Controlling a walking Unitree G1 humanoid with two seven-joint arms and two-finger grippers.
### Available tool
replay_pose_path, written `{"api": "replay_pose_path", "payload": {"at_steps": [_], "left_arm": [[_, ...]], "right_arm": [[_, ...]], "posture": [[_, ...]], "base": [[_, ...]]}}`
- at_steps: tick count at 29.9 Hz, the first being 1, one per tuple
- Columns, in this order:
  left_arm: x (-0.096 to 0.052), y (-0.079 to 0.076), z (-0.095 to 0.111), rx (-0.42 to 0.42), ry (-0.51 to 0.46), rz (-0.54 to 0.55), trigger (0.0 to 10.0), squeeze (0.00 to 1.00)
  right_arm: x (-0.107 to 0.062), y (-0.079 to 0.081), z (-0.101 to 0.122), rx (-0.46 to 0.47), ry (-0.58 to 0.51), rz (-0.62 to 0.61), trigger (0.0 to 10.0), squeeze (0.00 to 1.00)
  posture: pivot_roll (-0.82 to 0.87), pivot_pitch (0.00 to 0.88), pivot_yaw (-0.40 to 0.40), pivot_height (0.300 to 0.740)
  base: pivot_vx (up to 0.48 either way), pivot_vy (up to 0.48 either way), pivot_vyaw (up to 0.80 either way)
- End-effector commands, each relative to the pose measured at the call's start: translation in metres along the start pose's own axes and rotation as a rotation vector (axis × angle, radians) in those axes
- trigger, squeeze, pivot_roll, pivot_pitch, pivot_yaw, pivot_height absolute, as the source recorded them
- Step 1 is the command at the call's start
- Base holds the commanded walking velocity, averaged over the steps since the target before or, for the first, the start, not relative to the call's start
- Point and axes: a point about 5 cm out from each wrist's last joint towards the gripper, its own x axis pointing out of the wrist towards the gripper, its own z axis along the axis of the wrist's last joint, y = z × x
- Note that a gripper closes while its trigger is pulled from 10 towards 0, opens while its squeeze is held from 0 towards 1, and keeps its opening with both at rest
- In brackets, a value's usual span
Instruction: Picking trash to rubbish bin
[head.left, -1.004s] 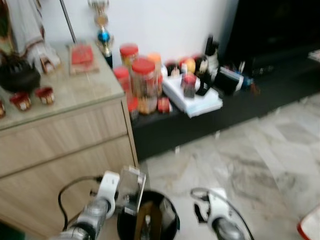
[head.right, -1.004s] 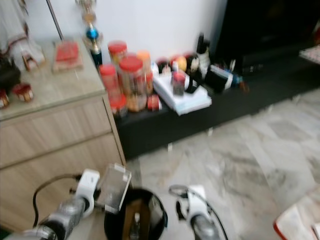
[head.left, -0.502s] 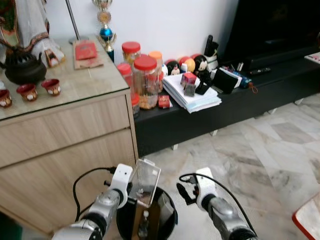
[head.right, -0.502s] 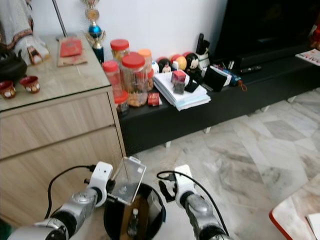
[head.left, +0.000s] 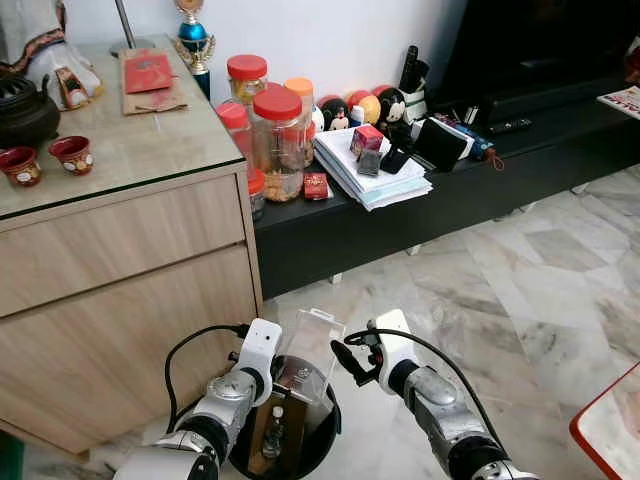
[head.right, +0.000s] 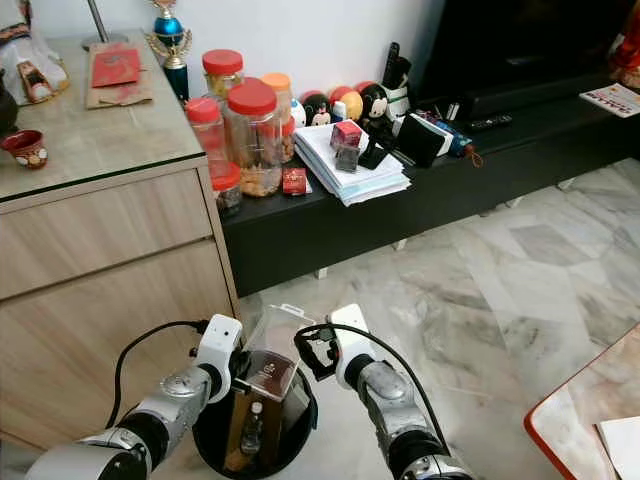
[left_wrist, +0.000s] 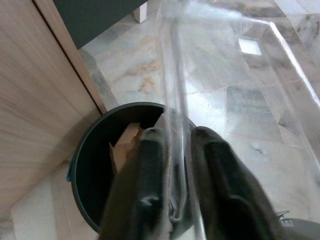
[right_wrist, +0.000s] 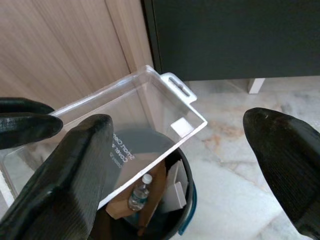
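The left gripper is clamped on the edge of a clear plastic pack, its two black fingers pressed on either side of the thin wall. The pack is held tilted directly above the bin, a round black one standing on the marble floor just beside the wooden cabinet. The pack's lower end sits at the bin's mouth, its hang-tab end pointing up and away from the robot. Inside the bin lie brown cardboard and a small bottle. The right gripper hovers just beside the pack on its right, fingers spread wide apart and holding nothing; in its wrist view the pack's tab corner lies between the two fingers, not touching either. On the cabinet's glass worktop stand two small red cups, a dark teapot and a trophy. Beyond it, a low black shelf carries red-lidded jars, a stack of papers and round figurines.
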Motion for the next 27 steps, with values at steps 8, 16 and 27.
{"api": "replay_pose_path", "payload": {"at_steps": [8,16,27], "left_arm": [[-0.002,0.004,-0.006,-0.010,0.018,0.015,10.0,1.00],[-0.007,0.015,-0.016,0.011,0.047,0.082,10.0,0.00],[-0.048,0.059,-0.088,-0.073,0.195,0.351,10.0,0.00]], "right_arm": [[-0.003,-0.001,-0.003,0.004,0.014,0.000,10.0,0.00],[-0.004,0.000,-0.010,-0.012,0.035,-0.042,10.0,0.00],[-0.033,-0.014,-0.065,0.106,0.183,-0.326,10.0,0.00]], "posture": [[-0.17,0.111,-0.087,0.740],[-0.15,0.106,-0.074,0.740],[-0.09,0.098,-0.026,0.740]], "base": [[0.000,0.000,0.00],[0.000,0.000,0.00],[0.000,0.000,0.00]]}}
